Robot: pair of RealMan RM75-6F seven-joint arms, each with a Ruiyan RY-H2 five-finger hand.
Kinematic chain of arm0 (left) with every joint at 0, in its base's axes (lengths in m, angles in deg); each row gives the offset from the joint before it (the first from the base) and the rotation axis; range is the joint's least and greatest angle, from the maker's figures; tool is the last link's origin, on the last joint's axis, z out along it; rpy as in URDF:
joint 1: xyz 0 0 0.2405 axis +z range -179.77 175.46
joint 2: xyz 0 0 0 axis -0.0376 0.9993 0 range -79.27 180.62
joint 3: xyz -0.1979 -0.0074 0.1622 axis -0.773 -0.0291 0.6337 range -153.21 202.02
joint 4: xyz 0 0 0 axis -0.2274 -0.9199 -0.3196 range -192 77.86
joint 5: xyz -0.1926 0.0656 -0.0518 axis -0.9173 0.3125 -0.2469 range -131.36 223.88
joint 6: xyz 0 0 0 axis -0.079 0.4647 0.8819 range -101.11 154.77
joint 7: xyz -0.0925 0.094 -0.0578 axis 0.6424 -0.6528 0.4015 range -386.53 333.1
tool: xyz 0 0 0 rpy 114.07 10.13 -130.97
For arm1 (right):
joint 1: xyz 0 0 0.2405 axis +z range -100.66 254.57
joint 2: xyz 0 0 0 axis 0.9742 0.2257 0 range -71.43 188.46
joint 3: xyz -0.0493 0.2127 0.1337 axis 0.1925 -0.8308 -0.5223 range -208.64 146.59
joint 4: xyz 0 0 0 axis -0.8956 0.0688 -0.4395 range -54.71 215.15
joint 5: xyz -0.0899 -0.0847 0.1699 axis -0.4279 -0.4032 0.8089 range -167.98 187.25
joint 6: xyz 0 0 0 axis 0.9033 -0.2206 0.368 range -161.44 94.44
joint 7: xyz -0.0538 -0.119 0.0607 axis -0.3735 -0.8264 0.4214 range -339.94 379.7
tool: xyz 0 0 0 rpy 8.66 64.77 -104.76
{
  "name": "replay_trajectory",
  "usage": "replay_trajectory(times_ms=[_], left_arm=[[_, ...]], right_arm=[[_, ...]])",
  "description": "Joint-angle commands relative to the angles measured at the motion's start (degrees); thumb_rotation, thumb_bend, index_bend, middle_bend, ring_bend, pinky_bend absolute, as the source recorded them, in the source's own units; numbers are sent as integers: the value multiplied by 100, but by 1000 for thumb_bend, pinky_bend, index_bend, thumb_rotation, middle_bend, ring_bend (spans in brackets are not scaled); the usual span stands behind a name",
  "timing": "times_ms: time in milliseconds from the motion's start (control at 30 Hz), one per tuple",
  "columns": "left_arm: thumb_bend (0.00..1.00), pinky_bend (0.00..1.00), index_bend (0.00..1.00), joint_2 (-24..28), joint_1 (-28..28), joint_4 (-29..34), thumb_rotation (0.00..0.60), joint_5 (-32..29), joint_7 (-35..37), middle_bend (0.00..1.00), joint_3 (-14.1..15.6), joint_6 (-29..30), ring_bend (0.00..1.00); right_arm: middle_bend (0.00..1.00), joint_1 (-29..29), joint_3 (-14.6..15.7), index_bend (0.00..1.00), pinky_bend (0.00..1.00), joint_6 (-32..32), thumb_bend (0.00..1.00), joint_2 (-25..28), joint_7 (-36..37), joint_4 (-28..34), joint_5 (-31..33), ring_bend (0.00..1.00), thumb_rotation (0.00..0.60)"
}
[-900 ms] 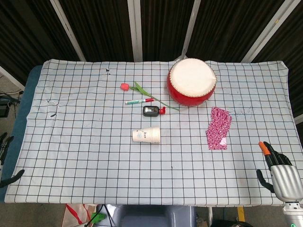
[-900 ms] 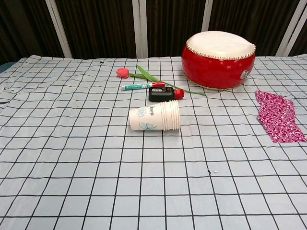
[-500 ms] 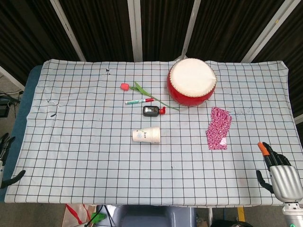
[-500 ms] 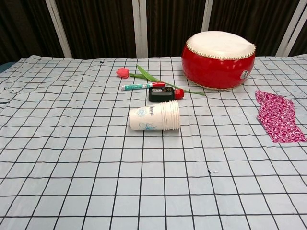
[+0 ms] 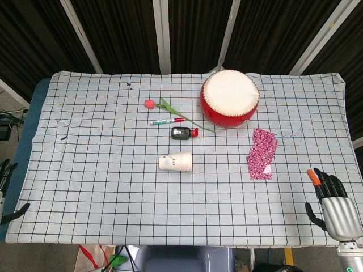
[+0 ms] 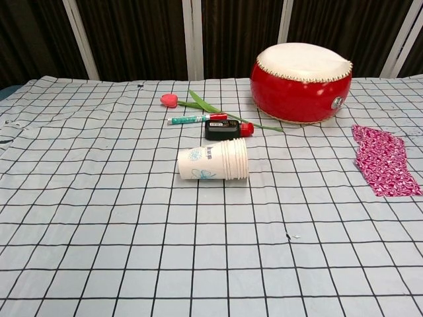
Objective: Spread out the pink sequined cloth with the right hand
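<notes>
Shifted slightly inward, right hand, fingers apparently spread, shows only from head view.

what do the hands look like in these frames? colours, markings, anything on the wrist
Right hand: silver-grey metallic back, black fingers, one fingertip capped in orange. Below it a pale cylindrical wrist with a small green light at the frame's bottom edge. Left hand: only dark, thin fingers show at the left frame edge; the rest is cropped. No sleeves or cables visible. The chest view shows neither hand.
</notes>
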Motion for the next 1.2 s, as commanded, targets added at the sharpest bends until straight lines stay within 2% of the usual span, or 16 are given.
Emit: replay_trajectory(times_ms=[33, 267, 400, 500, 567, 667, 767, 833, 933, 1200], left_arm=[[247, 19, 104, 1, 11, 3, 600, 3, 1, 0, -3, 23, 0], [247, 19, 104, 16, 14, 7, 600, -10, 34, 0, -5, 19, 0], [247, 20, 104, 10, -1, 23, 600, -7, 3, 0, 10, -26, 0], [247, 19, 104, 3, -12, 39, 600, -5, -34, 0, 22, -59, 0], [247, 19, 104, 3, -17, 44, 600, -11, -45, 0, 18, -64, 0], [247, 19, 104, 0, -20, 41, 600, -46, -44, 0, 2, -69, 0], [247, 19, 104, 5, -19, 48, 600, -76, -39, 0, -5, -78, 0], [247, 20, 104, 8, -19, 50, 600, -72, -39, 0, -3, -78, 0], [247, 19, 104, 15, -15, 51, 600, -61, -22, 0, -2, -65, 0], [247, 19, 104, 23, -15, 65, 600, -56, -25, 0, 2, -67, 0]], right_arm=[[50, -5, -1, 0, 95, 35, 456, -10, 3, -23, -29, 83, 600], [50, -7, 30, 0, 95, -3, 456, -2, -15, -11, -28, 88, 600], [101, 51, 80, 0, 101, -223, 456, 6, -84, 18, 33, 187, 600], [258, 162, 118, 0, 144, -546, 456, -20, -247, 21, 132, 325, 600], [399, 239, 89, 0, 195, -750, 456, -93, -320, 1, 282, 438, 600], [544, 348, 32, 5, 279, -988, 456, -210, -399, -33, 470, 580, 600], [661, 466, -1, 23, 398, -1219, 456, -292, -558, -80, 594, 685, 600], [694, 540, -23, 29, 440, -1361, 462, -334, -688, -111, 675, 710, 600], [743, 697, -105, 43, 484, -1632, 528, -415, -965, -151, 885, 747, 600], [803, 1103, -277, 71, 502, -2366, 737, -544, -1586, -228, 1537, 792, 600]])
